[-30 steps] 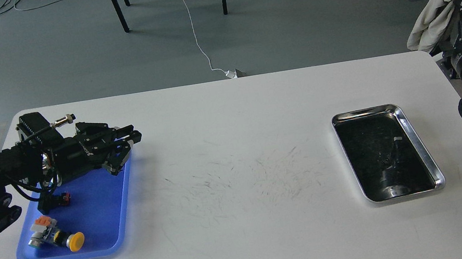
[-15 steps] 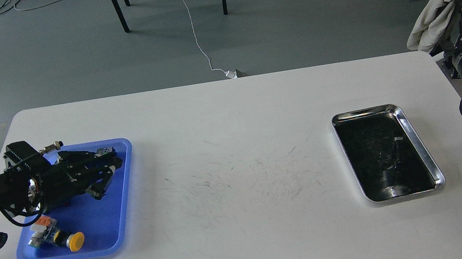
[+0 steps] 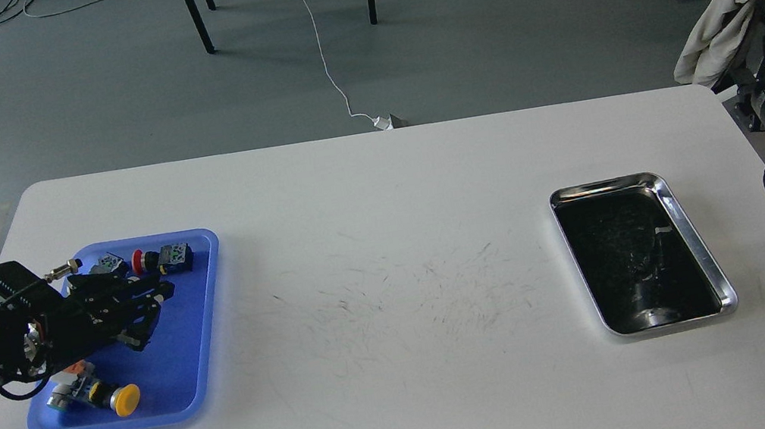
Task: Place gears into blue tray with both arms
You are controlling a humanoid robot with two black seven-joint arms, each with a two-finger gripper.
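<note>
1. The left gripper (image 3: 150, 306) hangs over the blue tray (image 3: 198, 351); I cannot tell if its fingers are apart.
2. No gears show.
3. The yellow push-button switch (image 3: 121, 398) lies in the tray.
4. The right gripper is in sight at the right edge.

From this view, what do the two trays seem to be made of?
The blue tray looks like moulded plastic: even matt colour, rounded corners, soft low rim. The silver tray looks like polished metal, probably steel: its rim gives bright mirror reflections, while its bottom looks dark.
</note>
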